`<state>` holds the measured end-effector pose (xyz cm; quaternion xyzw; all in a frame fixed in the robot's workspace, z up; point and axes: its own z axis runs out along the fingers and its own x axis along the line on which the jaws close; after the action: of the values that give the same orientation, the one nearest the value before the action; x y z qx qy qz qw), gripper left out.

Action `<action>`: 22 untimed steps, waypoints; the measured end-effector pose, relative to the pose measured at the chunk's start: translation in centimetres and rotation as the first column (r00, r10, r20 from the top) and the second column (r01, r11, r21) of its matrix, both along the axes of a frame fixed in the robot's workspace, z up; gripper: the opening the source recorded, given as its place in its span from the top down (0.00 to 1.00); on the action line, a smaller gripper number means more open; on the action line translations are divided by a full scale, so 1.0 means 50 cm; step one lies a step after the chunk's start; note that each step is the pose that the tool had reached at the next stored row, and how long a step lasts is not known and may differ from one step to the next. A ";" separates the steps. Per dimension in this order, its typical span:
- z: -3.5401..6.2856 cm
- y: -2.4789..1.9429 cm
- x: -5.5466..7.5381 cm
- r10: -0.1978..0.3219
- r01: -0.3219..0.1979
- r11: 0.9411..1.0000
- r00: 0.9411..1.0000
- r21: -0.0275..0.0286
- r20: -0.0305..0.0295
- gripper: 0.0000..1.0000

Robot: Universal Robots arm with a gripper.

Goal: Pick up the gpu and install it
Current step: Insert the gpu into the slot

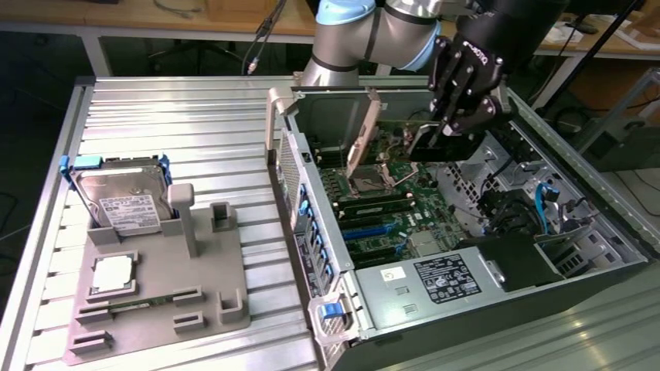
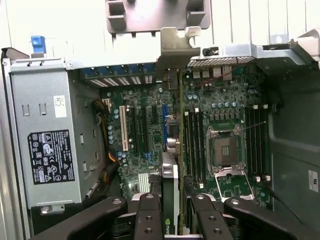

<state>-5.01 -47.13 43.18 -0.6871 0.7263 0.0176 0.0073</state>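
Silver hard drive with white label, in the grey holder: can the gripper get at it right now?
Probably not yet. The gripper is over the open black computer case, shut on the slim gpu card. The hard drive itself stands uncovered, top free.

**Card in the case, tray alongside**

On the exterior view's right, inside the open dark metal computer case (image 1: 515, 317): slim flat gpu (image 2: 171, 167) on edge over the green motherboard (image 1: 387, 224), clamped in the black gripper (image 2: 175, 205); on the left, well apart, boxy silver hard drive (image 1: 124, 205) upright in the grey plastic tray (image 1: 154, 309).

Gpu (image 2: 171, 167): dull silver metal bracket, matt board. Case (image 1: 328, 116): bare sheet metal. Bench (image 1: 175, 116): ribbed satin metal. Tray (image 1: 206, 267): matt grey plastic. Drive (image 1: 124, 202): glossy metal, paper label.
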 end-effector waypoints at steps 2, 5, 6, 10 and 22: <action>0.000 0.0000 0.000 0.023 -0.023 1.000 1.000 0.000 0.000 0.73; 0.000 0.0000 0.000 0.061 -0.061 0.998 0.998 0.000 0.000 0.73; 0.000 0.0000 0.000 0.075 -0.075 0.997 0.997 0.000 0.000 0.73; 0.000 0.0000 0.000 0.129 -0.129 0.992 0.992 0.000 0.000 0.73; 0.000 0.0000 0.000 0.270 -0.270 0.963 0.963 0.000 0.000 0.73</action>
<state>-5.01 -47.13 43.19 -0.7798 0.6257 0.0184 0.0048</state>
